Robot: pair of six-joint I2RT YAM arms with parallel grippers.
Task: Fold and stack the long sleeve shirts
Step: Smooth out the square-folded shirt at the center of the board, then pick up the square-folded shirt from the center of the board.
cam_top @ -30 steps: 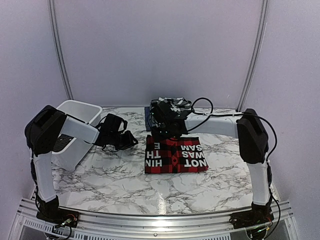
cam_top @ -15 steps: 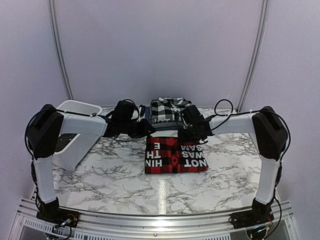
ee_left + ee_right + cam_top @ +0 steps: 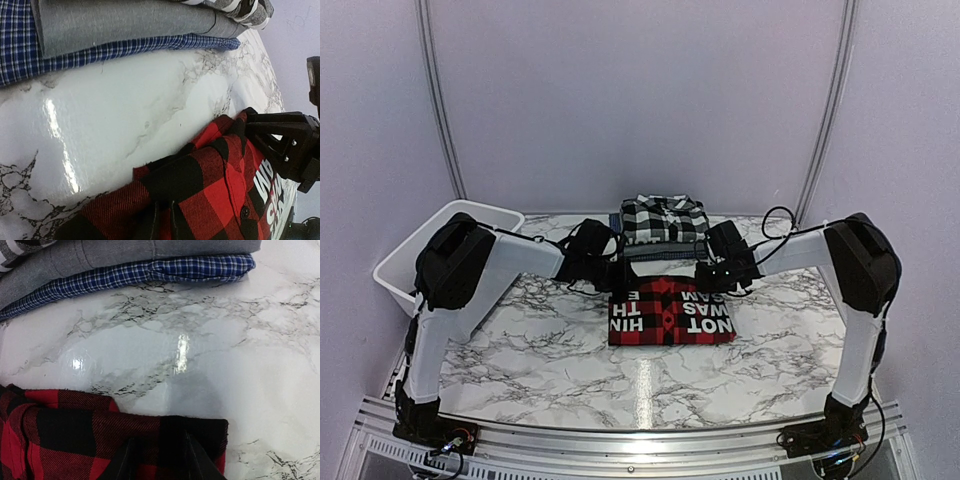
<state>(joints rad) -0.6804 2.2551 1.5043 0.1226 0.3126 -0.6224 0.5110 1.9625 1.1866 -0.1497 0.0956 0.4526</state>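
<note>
Far left: white tub (image 3: 395,278) at the bench (image 3: 540,350) edge, partly behind the left arm's shoulder. Its inside is not visible from here.

Left arm stretched rightward over the marble. Left claw (image 3: 618,277) down at the far-left corner of the red-and-black check shirt (image 3: 672,312). From the left wrist view, the two fingers (image 3: 151,225) stand close together with a fold of the check cloth between them: pinching that corner.

Centre: the red-and-black check shirt lies folded into a flat rectangle on the bench, white block letters across its top face, buttons showing near the middle.

Just behind it, apart from it by a strip of bare marble, a pile of three folded shirts at the far edge of the bench: blue check shirt (image 3: 150,271) at the bottom, grey shirt (image 3: 150,252) on it, black-and-white plaid shirt (image 3: 663,218) on top. Edges roughly squared.

Right: right arm reaches leftward, mirror of the other. Right claw (image 3: 713,276) at the far-right corner of the red-and-black check shirt. From the right wrist view, the fingers (image 3: 125,460) sit either side of the corner's black fold, wider apart than the left pair, cloth between them. Whether they bite down on it or only straddle it, I cannot tell.
</note>
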